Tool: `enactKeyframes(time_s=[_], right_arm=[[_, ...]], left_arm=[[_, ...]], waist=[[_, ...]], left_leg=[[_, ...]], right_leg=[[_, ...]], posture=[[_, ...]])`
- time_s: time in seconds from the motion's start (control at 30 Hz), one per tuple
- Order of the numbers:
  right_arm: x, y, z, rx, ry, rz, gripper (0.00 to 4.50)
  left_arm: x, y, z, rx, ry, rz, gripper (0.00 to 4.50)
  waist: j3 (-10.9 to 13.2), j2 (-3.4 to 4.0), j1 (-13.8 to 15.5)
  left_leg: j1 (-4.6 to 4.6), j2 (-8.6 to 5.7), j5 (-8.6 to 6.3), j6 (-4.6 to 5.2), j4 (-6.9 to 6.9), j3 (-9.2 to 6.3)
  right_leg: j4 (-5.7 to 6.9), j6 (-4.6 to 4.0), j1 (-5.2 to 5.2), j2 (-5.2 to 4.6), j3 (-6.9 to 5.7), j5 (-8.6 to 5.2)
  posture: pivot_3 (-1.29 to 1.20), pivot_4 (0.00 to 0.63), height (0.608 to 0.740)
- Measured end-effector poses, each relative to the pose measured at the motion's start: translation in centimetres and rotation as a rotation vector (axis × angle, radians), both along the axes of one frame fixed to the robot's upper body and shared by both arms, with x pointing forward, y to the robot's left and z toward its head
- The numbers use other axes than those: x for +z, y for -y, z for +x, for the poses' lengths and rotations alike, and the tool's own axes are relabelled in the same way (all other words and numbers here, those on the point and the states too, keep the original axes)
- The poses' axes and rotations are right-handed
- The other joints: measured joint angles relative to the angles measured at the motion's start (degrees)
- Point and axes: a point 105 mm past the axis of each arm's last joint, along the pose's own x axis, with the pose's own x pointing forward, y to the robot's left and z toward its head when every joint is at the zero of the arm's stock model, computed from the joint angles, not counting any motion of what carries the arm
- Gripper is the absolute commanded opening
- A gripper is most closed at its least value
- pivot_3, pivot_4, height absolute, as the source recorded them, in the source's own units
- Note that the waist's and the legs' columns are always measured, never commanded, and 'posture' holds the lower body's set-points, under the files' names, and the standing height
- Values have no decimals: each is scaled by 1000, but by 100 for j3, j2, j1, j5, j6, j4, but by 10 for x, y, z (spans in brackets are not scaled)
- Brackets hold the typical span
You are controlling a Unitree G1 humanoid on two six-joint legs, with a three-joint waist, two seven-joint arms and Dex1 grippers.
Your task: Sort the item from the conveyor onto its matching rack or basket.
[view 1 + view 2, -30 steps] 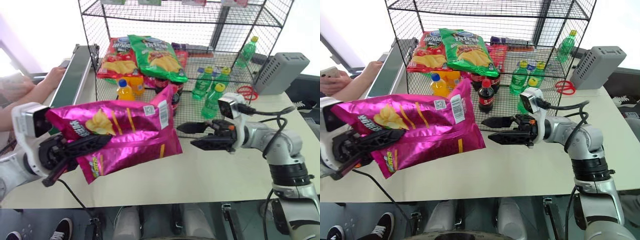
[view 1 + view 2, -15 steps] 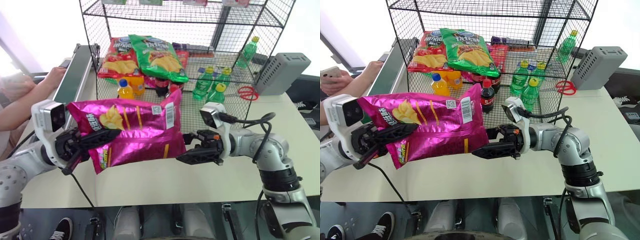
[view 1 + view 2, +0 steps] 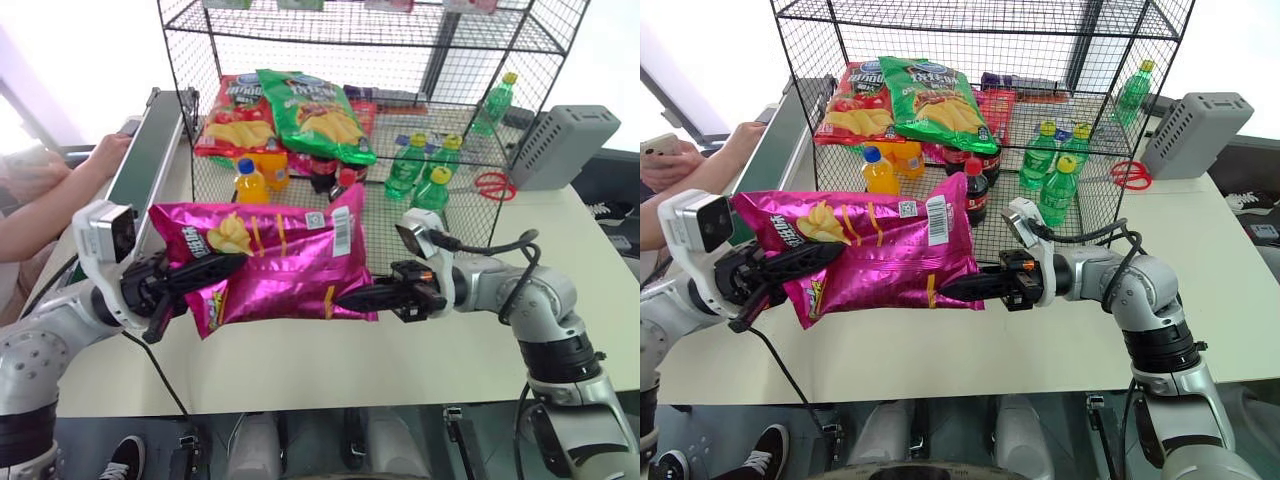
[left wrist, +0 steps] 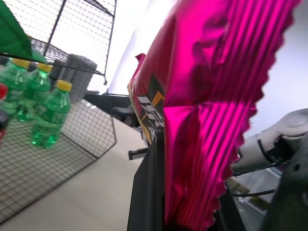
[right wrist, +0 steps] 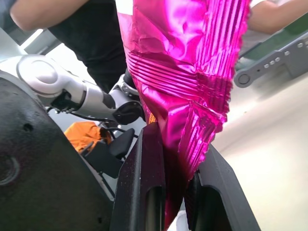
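Now held at both ends: crisp bag [image 3: 275, 262], magenta, carried level in the air over the table [image 3: 420, 350], in front of the wire rack [image 3: 300, 120].
Right gripper [image 3: 352, 297]: open and apart from the bag a second ago; since brought in and clamped on the bag's crimped end seam.
Left gripper [image 3: 205, 272]: pinched on the opposite seam, as before.
Judgement: a two-handed hold serves to hand the bag from the left gripper to the right; the left's release is not yet done.
Rack contents: red bag [image 3: 232, 118], green bag [image 3: 318, 112], orange bottles [image 3: 250, 180], green bottles [image 3: 418, 165], dark bottles.
Surroundings: pale tabletop; conveyor [image 3: 150, 150] at left, a person's arm [image 3: 60, 195] resting beside it; grey slotted box [image 3: 562, 145] and red rings [image 3: 492, 185] at right.
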Motion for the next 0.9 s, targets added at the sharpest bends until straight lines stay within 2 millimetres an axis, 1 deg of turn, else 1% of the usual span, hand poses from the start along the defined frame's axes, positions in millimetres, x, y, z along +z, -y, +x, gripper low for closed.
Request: enactKeyframes(time_s=[0.17, 0.23, 0.27, 0.33, 0.4, 0.47, 0.57, 0.67, 0.77, 0.8, 0.83, 0.9], right_arm=[[-2, 6, 9, -55, 66, -20, 0], [-4, 14, 9, -80, 74, -25, 0], [-6, 21, 8, -99, 70, -31, 0], [-5, 35, 4, -144, 74, -30, 0], [1, 49, 2, -209, 127, -38, 0], [14, 61, 4, -288, 209, -38, 0], [31, 81, 5, -425, 334, -62, 0], [43, 97, 11, -554, 467, -103, 0], [53, 119, 23, -652, 581, -178, 0], [64, 128, 28, -694, 638, -191, 0], [74, 133, 31, -722, 683, -185, 0], [94, 136, 35, -769, 819, -175, 0]], left_arm=[[-8, -3, 2, 30, -18, 47, 3320], [-8, -4, 1, 34, -10, 55, 4285], [-10, -7, 1, 48, -3, 63, 4439], [-14, -11, 4, 93, 27, 103, 4439], [-20, -15, 11, 171, 57, 162, 4439], [-23, -20, 18, 231, 86, 193, 4439], [-19, -24, 31, 292, 142, 181, 4439], [-19, -25, 40, 311, 157, 185, 4439], [-20, -25, 54, 352, 205, 228, 4439], [-22, -28, 61, 384, 227, 255, 4439], [-24, -30, 65, 403, 234, 267, 4439], [-30, -29, 68, 393, 232, 295, 4439]], waist=[[0, 0, -4], [0, 0, 4], [0, 0, 15], [0, 1, 43], [1, 1, 82], [1, 0, 86], [0, 0, 135], [0, -1, 136], [2, 3, 134], [2, 3, 127], [3, 4, 118], [2, 3, 89]], left_leg=[[-3, 1, 0, 0, 0, 0], [-4, 1, 0, 0, 0, 0], [-6, 0, 0, 0, 0, 1], [-14, -2, 0, 0, 0, 1], [-14, -3, 0, 0, 0, 1], [-12, -2, 0, 0, 0, 3], [-14, -2, 0, 0, 0, 0], [-16, -3, 0, 0, 2, 2], [-16, -4, 0, 1, 4, 4], [-15, -5, 0, 1, 4, 5], [-15, -4, 0, 1, 4, 6], [-13, 1, 0, 1, 3, 4]], right_leg=[[-1, 0, -4, 0, -1, 0], [-2, 0, -4, 0, -1, -1], [-4, 1, -4, -2, -1, -1], [-8, 1, -8, -5, -2, -1], [-9, 1, -9, -5, -2, -1], [-10, 1, -9, -3, -2, -1], [-10, 0, -9, -1, -3, -1], [-14, 1, -9, -2, -2, -1], [-13, 2, -9, -3, -2, 0], [-12, 2, -10, -3, -1, 0], [-12, 2, -10, -1, -1, 0], [-10, 2, -11, 5, -1, 0]], posture=[[0, 150, 740], [0, 150, 740], [0, 150, 740], [0, 150, 740], [0, 150, 740], [0, 150, 740], [0, 150, 740], [0, 150, 740], [0, 150, 740], [0, 150, 740], [0, 150, 740], [0, 150, 740]])
